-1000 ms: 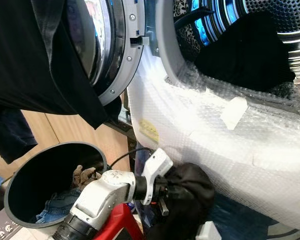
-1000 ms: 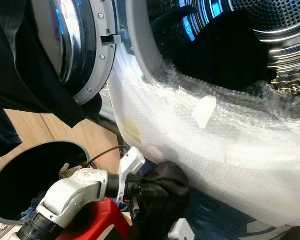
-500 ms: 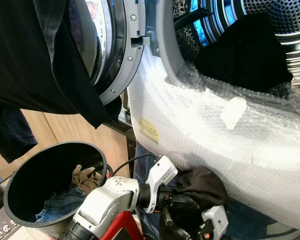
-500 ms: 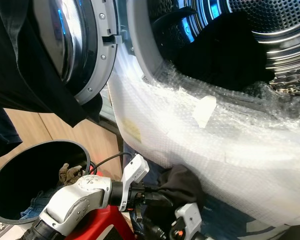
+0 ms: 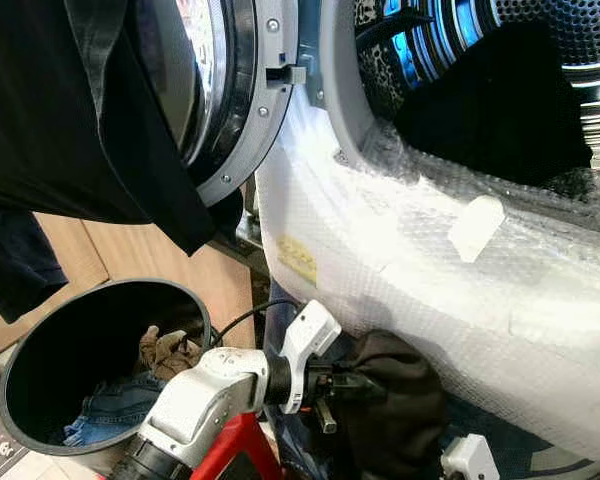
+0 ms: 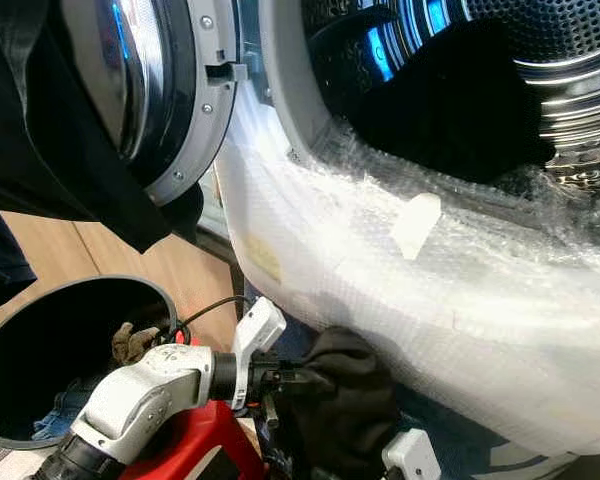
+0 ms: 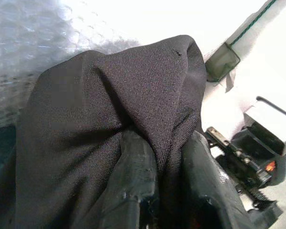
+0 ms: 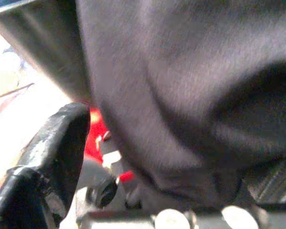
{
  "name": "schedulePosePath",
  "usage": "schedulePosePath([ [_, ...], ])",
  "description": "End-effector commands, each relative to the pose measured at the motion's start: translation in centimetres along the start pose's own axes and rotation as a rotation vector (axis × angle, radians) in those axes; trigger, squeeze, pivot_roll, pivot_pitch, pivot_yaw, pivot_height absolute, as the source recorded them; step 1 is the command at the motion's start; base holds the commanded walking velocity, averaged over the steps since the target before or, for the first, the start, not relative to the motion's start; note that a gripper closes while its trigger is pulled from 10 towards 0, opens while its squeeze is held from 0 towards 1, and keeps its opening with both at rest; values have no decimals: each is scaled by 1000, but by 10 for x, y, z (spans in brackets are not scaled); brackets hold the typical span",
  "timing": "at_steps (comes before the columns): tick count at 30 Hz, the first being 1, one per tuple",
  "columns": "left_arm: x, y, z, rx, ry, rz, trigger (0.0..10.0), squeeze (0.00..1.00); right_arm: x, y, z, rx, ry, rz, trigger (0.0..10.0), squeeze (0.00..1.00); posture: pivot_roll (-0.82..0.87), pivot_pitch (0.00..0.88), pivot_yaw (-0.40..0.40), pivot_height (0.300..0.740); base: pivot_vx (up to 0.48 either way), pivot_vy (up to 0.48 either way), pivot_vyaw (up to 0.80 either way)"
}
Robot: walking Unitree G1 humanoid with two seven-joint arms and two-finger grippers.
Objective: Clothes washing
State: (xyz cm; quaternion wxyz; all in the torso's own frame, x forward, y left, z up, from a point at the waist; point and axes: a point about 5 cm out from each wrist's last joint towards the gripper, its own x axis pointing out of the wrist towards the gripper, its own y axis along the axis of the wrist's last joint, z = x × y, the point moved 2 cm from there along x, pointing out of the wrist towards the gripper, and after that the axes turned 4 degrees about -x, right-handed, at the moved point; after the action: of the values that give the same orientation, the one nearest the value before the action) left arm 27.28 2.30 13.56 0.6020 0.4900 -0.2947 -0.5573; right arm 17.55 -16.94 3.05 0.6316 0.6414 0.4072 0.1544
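Left wrist view: left gripper [image 7: 157, 191] jaws clamped on soft, limp black garment [image 7: 109, 109]; grip bunched folds. Right gripper [image 8: 148, 157]: cannot tell.

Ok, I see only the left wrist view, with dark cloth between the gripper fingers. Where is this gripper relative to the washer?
Observer: The left gripper holds the black garment low, below the open drum, in front of the bubble wrap.
Operator: Is the drum empty?
Observer: No, a black cloth lies inside.
Operator: And where is the basket?
Observer: The dark basket stands on the robot's left, with jeans in it.
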Motion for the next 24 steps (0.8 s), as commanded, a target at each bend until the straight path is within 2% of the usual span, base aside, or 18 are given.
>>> schedulePosePath([
  [1,3,8,5,30,-31,13,0,0,-6,3,-3,-18,32,-7,10000,0,-105,111,-4,740,0,0,0],
  [4,4,10,5,29,-38,18,0,0,-8,2,-2,-30,18,-16,10000,0,-106,113,-3,740,0,0,0],
  [8,8,16,9,32,-66,37,0,0,7,11,15,-60,-84,12,10000,0,-98,127,0,740,0,0,0],
  [12,10,17,11,38,-75,34,0,0,20,15,18,-76,-98,17,10000,0,-84,127,3,740,0,0,0],
  [14,10,19,11,42,-71,37,0,0,19,15,18,-79,-86,-3,10000,0,-78,126,6,740,0,0,0],
  [16,8,22,9,45,-66,46,0,0,12,11,15,-58,-32,-28,10000,0,-81,128,10,740,0,0,0],
  [17,8,23,9,48,-65,48,0,0,7,5,10,-76,13,-69,10000,0,-83,128,11,740,0,0,0],
  [18,7,24,8,54,-61,48,0,0,-3,-10,2,-112,95,-162,10000,0,-92,130,15,740,0,0,0],
  [20,7,25,7,57,-60,47,0,0,-8,-17,-2,-124,131,-205,10000,0,-92,130,15,740,0,0,0],
  [21,7,26,6,64,-61,47,0,0,-20,-29,-6,-123,176,-274,10000,0,-91,129,14,740,0,0,0],
  [24,6,28,6,71,-61,48,0,0,-29,-35,-6,-113,186,-307,10000,0,-91,131,15,740,0,0,0],
])
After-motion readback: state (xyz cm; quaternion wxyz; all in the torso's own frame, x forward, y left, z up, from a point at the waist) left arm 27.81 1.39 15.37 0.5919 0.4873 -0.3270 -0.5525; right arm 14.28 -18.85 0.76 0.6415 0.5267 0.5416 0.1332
